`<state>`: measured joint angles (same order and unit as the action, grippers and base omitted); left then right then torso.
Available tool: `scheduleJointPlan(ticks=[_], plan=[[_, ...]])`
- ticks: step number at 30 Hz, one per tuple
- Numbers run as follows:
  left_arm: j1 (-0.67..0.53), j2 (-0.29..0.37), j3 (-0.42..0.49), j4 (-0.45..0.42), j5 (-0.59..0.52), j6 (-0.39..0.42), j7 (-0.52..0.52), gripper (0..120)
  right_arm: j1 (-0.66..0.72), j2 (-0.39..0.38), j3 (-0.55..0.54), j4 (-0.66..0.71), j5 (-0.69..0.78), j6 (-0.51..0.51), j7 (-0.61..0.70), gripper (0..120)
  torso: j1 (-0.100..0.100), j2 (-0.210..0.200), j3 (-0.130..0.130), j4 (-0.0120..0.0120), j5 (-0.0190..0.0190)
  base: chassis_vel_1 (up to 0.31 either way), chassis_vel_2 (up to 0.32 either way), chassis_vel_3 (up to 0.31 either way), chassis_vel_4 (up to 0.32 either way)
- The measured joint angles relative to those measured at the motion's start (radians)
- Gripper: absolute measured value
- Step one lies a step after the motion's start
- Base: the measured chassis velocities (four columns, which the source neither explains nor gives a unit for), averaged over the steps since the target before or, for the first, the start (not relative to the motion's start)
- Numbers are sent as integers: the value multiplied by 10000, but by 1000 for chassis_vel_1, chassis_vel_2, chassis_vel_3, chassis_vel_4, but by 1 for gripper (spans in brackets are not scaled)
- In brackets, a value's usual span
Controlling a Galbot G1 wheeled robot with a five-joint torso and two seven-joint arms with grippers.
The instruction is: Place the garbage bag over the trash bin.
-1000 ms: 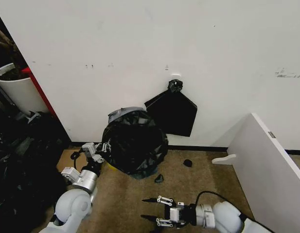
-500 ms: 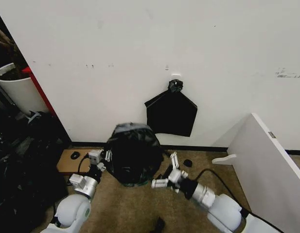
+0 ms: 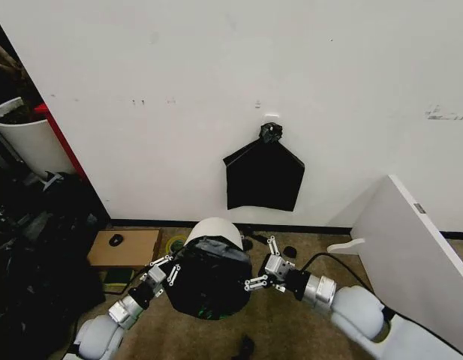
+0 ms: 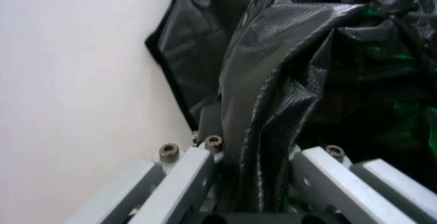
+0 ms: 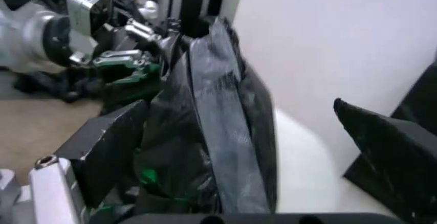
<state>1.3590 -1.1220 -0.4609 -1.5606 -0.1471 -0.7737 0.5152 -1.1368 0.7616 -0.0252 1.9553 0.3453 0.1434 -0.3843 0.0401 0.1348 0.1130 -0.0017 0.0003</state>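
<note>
- The white wall (image 3: pixel 216 90) rises behind the work, with a flat matte black bag (image 3: pixel 265 178) hanging on it from a knot at its top.
- A white panel (image 3: pixel 419 255) slants along the robot's right side, and a white plant pot stands far to the left, beside the wall's red edge.
- The floor (image 3: pixel 291 330) is tan carpet.
- The garbage bag (image 3: pixel 208 276), glossy, black and wrinkled, is draped over the near part of the trash bin (image 3: pixel 214 228), whose white top shows above the plastic on the wall side.
- A flat cardboard box (image 3: pixel 124 247) lies on the floor to the left of the bin, with a small dark object on top.
- The left tool (image 3: pixel 162 272) is at the bag's left edge; the left wrist view shows a fold of bag (image 4: pixel 273 106) pinched between its fingers (image 4: pixel 184 183).
- The right tool (image 3: pixel 266 271) is at the bag's right edge, its fingers (image 5: pixel 109 142) wide open.
- Small dark scraps (image 3: pixel 290 251) lie on the carpet near the wall.
</note>
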Motion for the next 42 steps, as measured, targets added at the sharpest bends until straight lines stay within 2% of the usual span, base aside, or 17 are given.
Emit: scheduleJointPlan(ticks=[3, 7, 10, 11, 13, 17, 19, 22, 23, 26, 27, 32, 37, 42], plan=[[-100, -56, 0, 99, 56, -330, 145, 3, 104, -1, -34, -90, 580, -230, -829, 100, 0, 0, 0, 0, 1, 0, 0, 0, 0], [-184, -101, 2, 175, 220, -517, 212, 3, 139, 6, -104, -115, 1346, -436, -1345, 91, 0, 0, 0, 0, 1, 0, 0, 0, 0], [-257, -157, 31, 260, 343, -580, 213, 3, 133, 35, -195, -100, 1928, -642, -1289, 77, 0, 0, 0, 0, 0, 0, 0, 0, 0], [-257, -157, 31, 260, 343, -580, 213, 3, 133, 35, -195, -100, 1928, -642, -1289, 77, 0, 0, 0, 0, 0, 0, 0, 0, 0], [-268, -192, 49, 262, 417, -580, 214, 3, 134, 52, -250, -75, 2058, -697, -1002, 68, 0, 0, 0, 1, 1, 0, 0, 0, 0], [-286, -239, 75, 221, 486, -576, 215, 3, 140, 84, -316, -40, 2023, -733, -409, 52, 0, 0, 0, 0, 1, 0, 0, 0, 0], [-286, -244, 76, 209, 486, -574, 214, 3, 141, 87, -326, -40, 1994, -737, -329, 50, 0, 0, 0, 1, 1, 0, 0, 0, 0], [-286, -274, 87, 146, 525, -557, 203, 3, 152, 125, -389, -38, 1917, -727, 20, 35, 0, 0, 0, 0, 1, 0, 0, 0, 0], [-284, -280, 89, 146, 532, -554, 200, 3, 156, 130, -393, -39, 1911, -719, 28, 34, 0, 0, 0, 0, 1, 0, 0, 0, 0], [-258, -318, 100, 140, 582, -536, 175, 3, 201, 180, -410, -75, 1885, -657, 31, 19, 0, 0, 0, 1, 1, 0, 0, 0, 0], [-258, -318, 100, 140, 582, -536, 175, 3, 201, 180, -410, -75, 1885, -657, 31, 19, 0, 0, 0, 1, 1, 0, 0, 0, 0], [-251, -328, 93, 134, 679, -523, 157, 3, 222, 215, -412, -64, 1992, -528, -16, 0, 0, 0, 0, 1, 1, 0, 0, 0, 0], [-192, -313, 60, 30, 787, -513, 231, 3, 251, 291, -408, -60, 2059, -430, 215, 0, 0, 0, 0, 0, 0, 0, 0, 0, 0], [-39, -213, 30, -411, 693, -504, 755, 3, 467, 540, -517, -139, 2244, -412, 1687, 0, 0, 0, 0, 0, 0, 0, 0, 0, 0]])
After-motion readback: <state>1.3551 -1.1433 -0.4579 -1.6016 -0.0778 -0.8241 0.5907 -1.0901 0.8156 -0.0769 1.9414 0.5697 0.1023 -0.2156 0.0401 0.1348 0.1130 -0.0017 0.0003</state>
